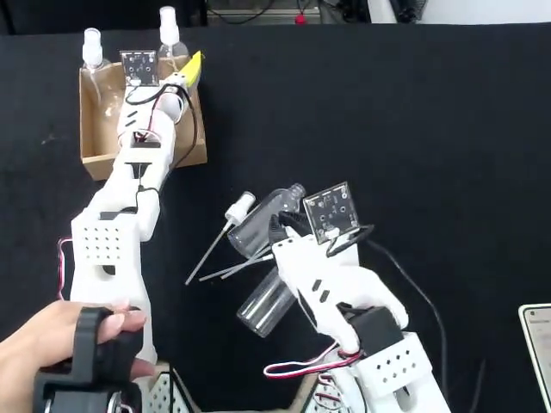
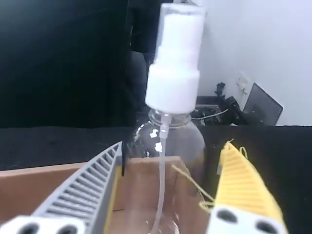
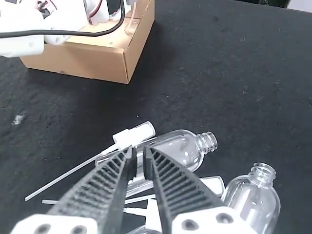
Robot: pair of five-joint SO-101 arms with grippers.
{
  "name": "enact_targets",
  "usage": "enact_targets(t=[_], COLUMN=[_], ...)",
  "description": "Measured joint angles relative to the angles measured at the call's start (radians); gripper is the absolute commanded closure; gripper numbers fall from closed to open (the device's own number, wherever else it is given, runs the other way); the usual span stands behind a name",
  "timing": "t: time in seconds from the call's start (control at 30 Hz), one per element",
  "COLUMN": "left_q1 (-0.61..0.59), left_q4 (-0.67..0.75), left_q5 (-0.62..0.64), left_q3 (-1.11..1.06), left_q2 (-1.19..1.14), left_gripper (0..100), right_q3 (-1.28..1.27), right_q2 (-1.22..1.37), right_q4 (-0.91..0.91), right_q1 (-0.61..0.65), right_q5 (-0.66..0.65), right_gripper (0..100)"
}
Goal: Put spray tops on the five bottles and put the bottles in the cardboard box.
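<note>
1. The left claw is up at the box, which sits on the left side of the black desk, far from the arm bases.
2. That claw is spread wide. Its grey and yellow fingers stand either side of a capped bottle, which is upright in the box. I can't tell whether the fingers touch it.
3. A second capped bottle stands upright in the box's other far corner, apart from the first.
4. The right claw hangs low over the middle of the desk. It is closed to a thin slit, and I can see nothing between its fingers.
5. Just past its tips lies a loose spray top, its long tube flat on the desk.
6. Right beside the spray top a bare bottle lies on its side, neck open.
7. A second bare bottle, also uncapped, sits near the first. I can't tell how far it tilts.
8. A third bare bottle lies on its side close against the right arm, nearer the arm bases.
9. A few loose tubes lie between the third bare bottle and the first one.
</note>
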State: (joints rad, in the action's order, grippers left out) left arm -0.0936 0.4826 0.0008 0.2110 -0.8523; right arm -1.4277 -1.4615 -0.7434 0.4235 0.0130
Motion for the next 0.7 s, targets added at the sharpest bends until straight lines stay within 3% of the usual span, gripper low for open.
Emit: enact_targets(t=[0.7], left_q1=[0.0], left_q4=[0.0], left_q5=[0.0], left_q3=[-0.02], left_q2=[0.023], left_gripper=[70], right_q3=[0.0], right_q2=[0.0], right_q4=[0.0], right_q1=[0.0], right_q5=[0.0], right_gripper=[97.3])
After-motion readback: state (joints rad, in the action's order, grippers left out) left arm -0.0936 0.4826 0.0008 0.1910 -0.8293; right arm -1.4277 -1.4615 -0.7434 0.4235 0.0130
